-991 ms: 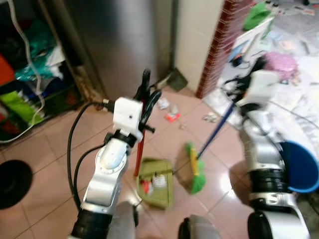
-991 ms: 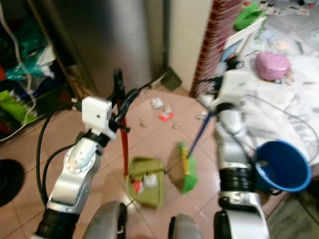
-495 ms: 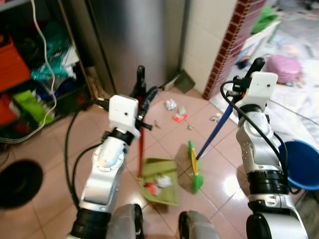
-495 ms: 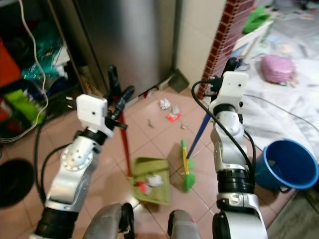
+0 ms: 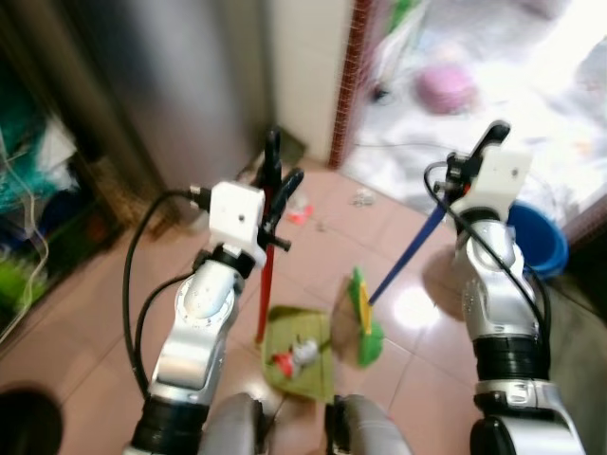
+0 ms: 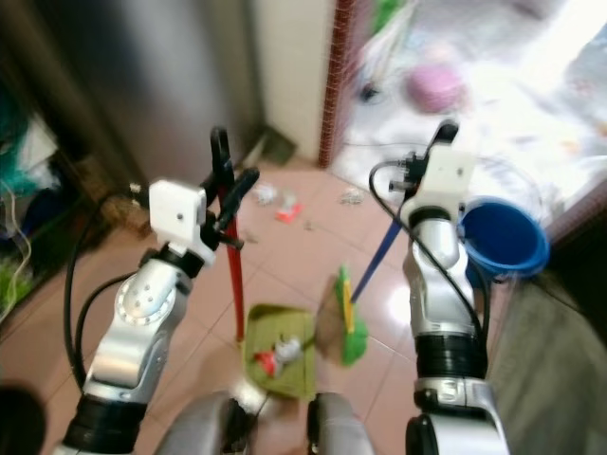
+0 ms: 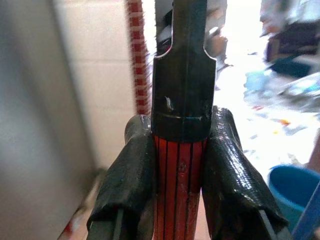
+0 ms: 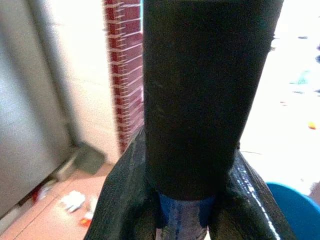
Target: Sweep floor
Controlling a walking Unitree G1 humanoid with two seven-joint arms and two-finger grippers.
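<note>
- While the red dustpan handle [image 7: 179,185] is clamped between the fingers [image 7: 131,190] of the left gripper [image 5: 275,185], the green dustpan [image 5: 300,351] is kept flat on the tiled floor [image 5: 95,313], some litter already in it.
- The blue broom handle [image 5: 403,261] is squeezed by the right gripper [image 5: 474,161], and the green broom head [image 5: 365,318] is rested just beside the pan's right edge.
- Scraps [image 6: 285,204] are seen farther off, near the brick pillar [image 6: 337,76].
- For a clean pass, the pan lip should be pressed to the tiles and the bristles drawn toward it in short strokes.
- The blue bucket [image 6: 503,237] near the right arm should be avoided.
</note>
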